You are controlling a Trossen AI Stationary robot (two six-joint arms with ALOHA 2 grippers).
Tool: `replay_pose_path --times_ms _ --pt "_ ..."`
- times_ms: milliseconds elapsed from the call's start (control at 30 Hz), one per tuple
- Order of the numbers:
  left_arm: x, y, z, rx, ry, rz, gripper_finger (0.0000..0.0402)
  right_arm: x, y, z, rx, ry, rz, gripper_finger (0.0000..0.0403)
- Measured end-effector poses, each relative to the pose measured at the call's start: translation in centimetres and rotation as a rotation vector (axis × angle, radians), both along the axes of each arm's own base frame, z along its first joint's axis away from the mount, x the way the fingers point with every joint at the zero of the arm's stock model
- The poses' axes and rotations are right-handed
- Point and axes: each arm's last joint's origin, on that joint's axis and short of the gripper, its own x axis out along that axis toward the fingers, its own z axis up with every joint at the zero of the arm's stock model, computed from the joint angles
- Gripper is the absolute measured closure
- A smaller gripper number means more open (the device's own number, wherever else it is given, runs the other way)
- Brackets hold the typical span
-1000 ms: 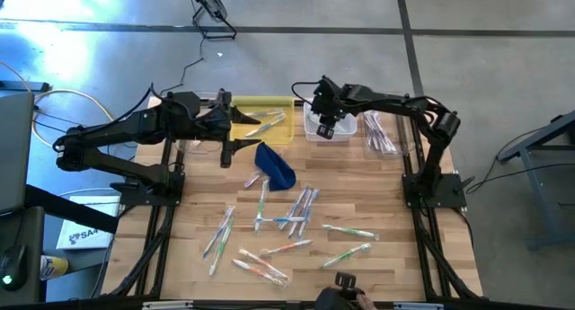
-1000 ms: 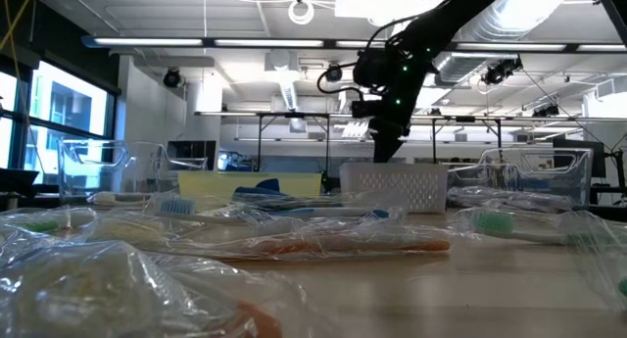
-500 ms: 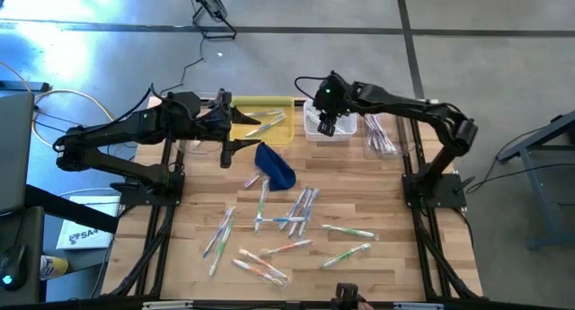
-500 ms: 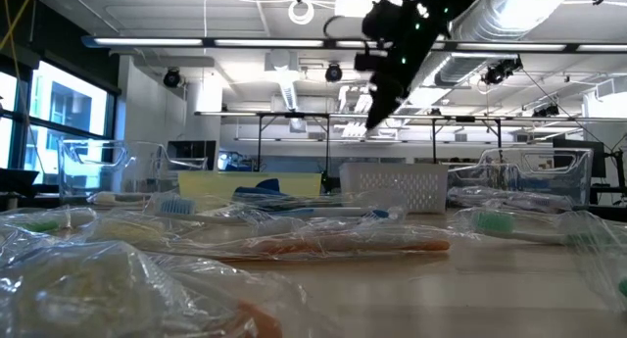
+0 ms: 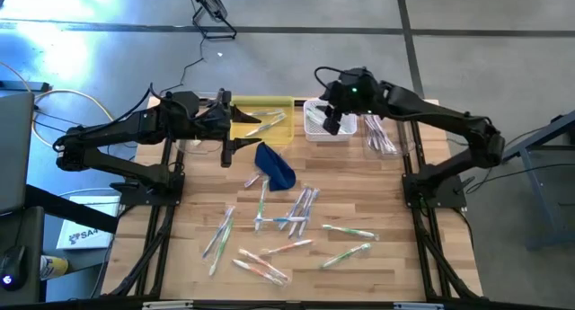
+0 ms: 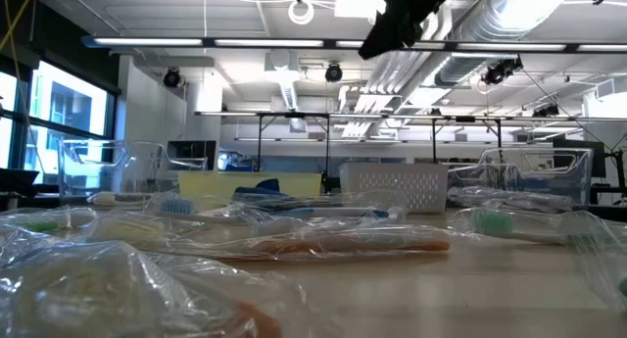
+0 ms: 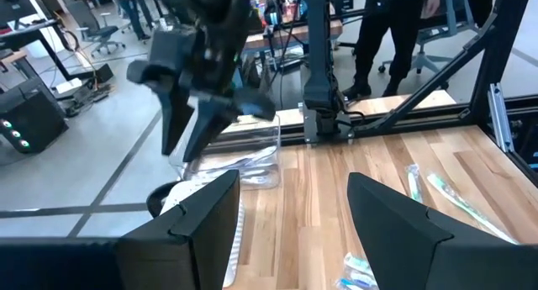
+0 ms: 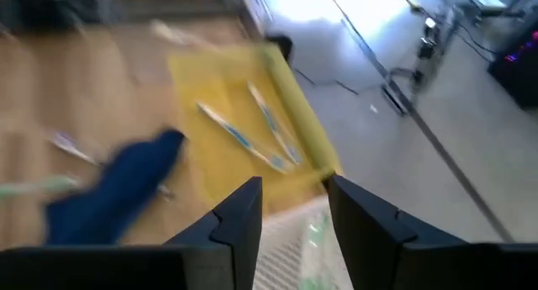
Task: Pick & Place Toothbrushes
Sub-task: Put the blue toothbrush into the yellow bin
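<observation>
Several toothbrushes (image 5: 292, 211) lie scattered flat on the wooden table, most in clear wrappers; two or three more lie in the yellow tray (image 5: 262, 119) at the far edge. My right gripper (image 5: 333, 123) hovers open, high above the white basket (image 5: 316, 123), holding nothing; in its wrist view (image 8: 294, 214) the fingers stand apart over the tray's and basket's edges. My left gripper (image 5: 239, 132) waits open beside the yellow tray's left side, just left of the dark blue pouch (image 5: 276, 164), with nothing between its fingers (image 7: 294, 223).
A clear bin (image 5: 381, 135) with more toothbrushes stands right of the white basket. The blue pouch lies on the table just in front of the yellow tray. Wrapped toothbrushes (image 6: 323, 242) fill the near table. A person (image 7: 395, 29) stands beyond the table's right side.
My right gripper has risen from down at the white basket to high above it, shifting a little toward the table's far edge. The left arm and the toothbrushes on the table have stayed where they were.
</observation>
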Motion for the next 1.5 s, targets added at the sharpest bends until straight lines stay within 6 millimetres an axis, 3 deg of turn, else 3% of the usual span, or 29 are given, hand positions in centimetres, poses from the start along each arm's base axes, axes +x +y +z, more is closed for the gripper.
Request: replay_pose_path --times_ms 233,533,933,1500 --pt "0.0 0.0 0.0 0.000 0.000 0.000 0.0185 -0.5 2.4 2.5 0.062 -0.183 0.095 0.0270" --pt "0.0 0.0 0.0 0.000 0.000 -0.001 0.0185 -0.2 5.3 4.4 0.021 -0.306 0.204 0.0270" --pt "0.0 0.0 0.0 -0.001 0.000 -0.004 0.0185 0.5 8.1 4.6 0.025 -0.329 0.307 0.0270" --pt "0.0 0.0 0.0 -0.003 0.001 -0.004 0.0185 0.8 10.5 4.6 0.040 -0.331 0.384 0.0270"
